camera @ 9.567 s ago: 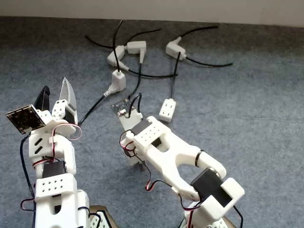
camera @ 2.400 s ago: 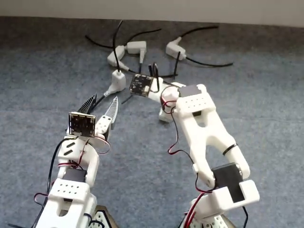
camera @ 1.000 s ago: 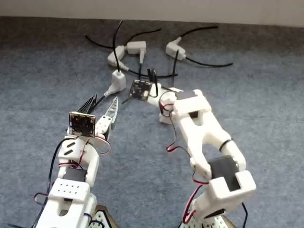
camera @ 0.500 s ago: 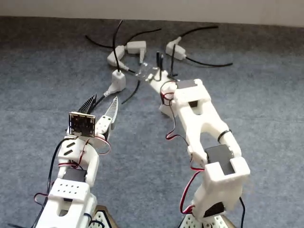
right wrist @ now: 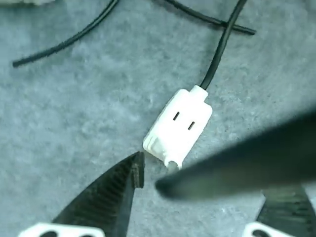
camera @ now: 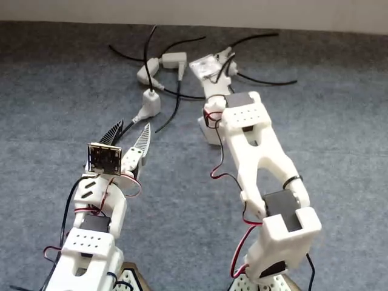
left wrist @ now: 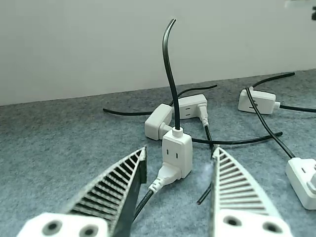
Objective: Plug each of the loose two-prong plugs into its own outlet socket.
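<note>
- The left gripper (camera: pixel 131 127) sits low over the left part of the grey carpet (camera: pixel 339 157). Its jaws are spread wide and hold nothing.
- In the left wrist view, the left gripper (left wrist: pixel 180 158) faces a white socket (left wrist: pixel 177 147) with two slots on its face. A black cord rises from the top of the socket. A white plug (left wrist: pixel 167 175) touches its lower end, and that plug's cord runs off toward the gripper.
- From above, this socket (camera: pixel 151 102) lies just beyond the left fingertips, apart from them.
- Farther back, a second plug (camera: pixel 147 74) and a third plug (camera: pixel 174 60) lie close beside each other. Black cords cross around them.
- A far plug (left wrist: pixel 256 101) lies off to the side near the back wall, with its cord trailing away.
- The right arm (camera: pixel 257 145) stretches out along the middle of the carpet, its wrist reaching toward the far plugs.
- The right gripper (right wrist: pixel 207 190) hangs over a loose socket block (right wrist: pixel 178 126). Its jaws are well apart with nothing in them, and one fingertip (right wrist: pixel 136 170) is just beside the near end of the block.
- The block lies flat with its two slots facing up, and a black cord leaves its far end.
- A dark blurred bar crosses close in front of the right wrist camera; I cannot tell what it is.
- From above, the same block (camera: pixel 204 133) peeks out from under the right arm, well apart from the left gripper.
</note>
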{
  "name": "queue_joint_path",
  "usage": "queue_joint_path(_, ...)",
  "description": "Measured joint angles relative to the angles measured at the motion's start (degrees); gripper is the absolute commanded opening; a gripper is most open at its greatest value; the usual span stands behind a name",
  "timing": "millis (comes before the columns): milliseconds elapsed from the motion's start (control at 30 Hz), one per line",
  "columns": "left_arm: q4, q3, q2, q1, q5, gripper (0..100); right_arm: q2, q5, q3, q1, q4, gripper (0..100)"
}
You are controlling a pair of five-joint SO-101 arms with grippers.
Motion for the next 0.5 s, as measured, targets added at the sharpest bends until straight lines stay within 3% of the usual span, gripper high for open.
queue_joint_path(200,0.0,0.0,0.0,0.0,0.0,21,3.4,-18.7,-0.4,0.5,-4.8,35.5)
queue_joint_path(500,0.0,0.0,0.0,0.0,0.0,21,11.3,-21.3,-0.4,0.4,-11.3,35.4)
